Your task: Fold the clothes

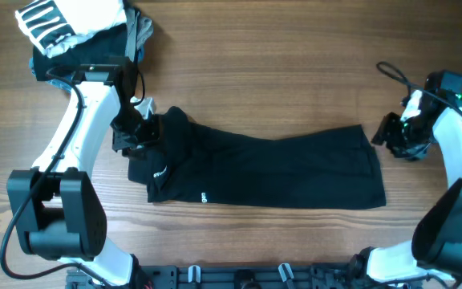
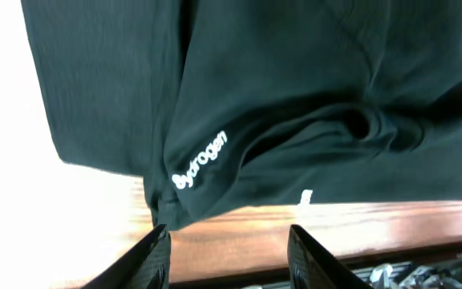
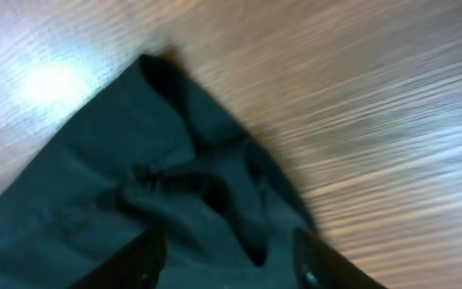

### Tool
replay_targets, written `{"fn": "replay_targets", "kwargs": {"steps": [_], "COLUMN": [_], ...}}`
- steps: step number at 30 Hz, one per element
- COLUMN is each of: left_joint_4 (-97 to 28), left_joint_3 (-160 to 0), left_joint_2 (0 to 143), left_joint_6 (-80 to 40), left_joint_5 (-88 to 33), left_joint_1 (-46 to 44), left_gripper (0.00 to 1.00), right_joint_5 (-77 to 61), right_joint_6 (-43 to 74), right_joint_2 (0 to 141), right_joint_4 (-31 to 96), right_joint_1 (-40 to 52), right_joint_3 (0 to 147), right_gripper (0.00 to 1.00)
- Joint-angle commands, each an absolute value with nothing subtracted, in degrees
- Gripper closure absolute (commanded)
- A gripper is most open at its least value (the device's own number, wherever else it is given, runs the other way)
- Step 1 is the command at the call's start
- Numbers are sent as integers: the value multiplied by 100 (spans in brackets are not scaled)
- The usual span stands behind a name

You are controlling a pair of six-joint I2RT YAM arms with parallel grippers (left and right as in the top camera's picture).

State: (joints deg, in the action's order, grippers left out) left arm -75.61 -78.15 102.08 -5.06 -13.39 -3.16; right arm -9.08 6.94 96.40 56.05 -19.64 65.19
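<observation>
Left gripper (image 2: 228, 245) above black T-shirt (image 1: 279, 168) on wood-grain table (image 1: 295, 72)

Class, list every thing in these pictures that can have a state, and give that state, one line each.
black T-shirt: folded into a long band, lying flat, bunched up at one end.
left gripper: open, holding nothing, at the shirt's bunched end.
right gripper: open, at the shirt's other end.
striped garment: crumpled, not folded.
</observation>
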Motion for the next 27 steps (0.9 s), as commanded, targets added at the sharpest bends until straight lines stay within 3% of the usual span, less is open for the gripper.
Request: {"fn": "replay_targets", "kwargs": {"steps": [1, 7, 10, 12, 14, 17, 23, 27], "left_joint_4": [-7223, -6313, -6071, -5977, -5920, -5907, -5933, -5907], "left_joint_3": [-7780, -7778, -7778, -7778, -7778, -7778, -7778, -7771], "left_joint_2": [10178, 10180, 10197, 10224, 10287, 10466, 10934, 11059], "left_joint_6": [-499, -499, -499, -497, -497, -497, -497, -495], "left_joint_5": [-1573, -1863, -1861, -1857, -1848, -1839, -1841, -1837], "left_joint_1": [-287, -375, -482, -539, -569, -574, -576, -576], "left_gripper": [53, 50, 50, 49, 49, 50, 50, 50], "right_joint_5": [-1874, -2001, -2071, -2508, -2512, -1879, -1695, -255], "right_joint_6": [128, 108, 67, -252, -384, 73, 211, 1194], "right_joint_2": [9946, 9977, 9979, 9979, 9977, 9974, 9745, 9380], "right_joint_4": [5472, 4847, 4737, 4814, 4882, 4777, 5426, 6464], "right_joint_1": [-1953, -1946, -1944, -1942, -1896, -1898, -1925, -1925], "right_joint_3": [6036, 5859, 5859, 5859, 5859, 5861, 6344, 6685], "right_gripper": [40, 41, 63, 64, 81, 96, 96, 96]}}
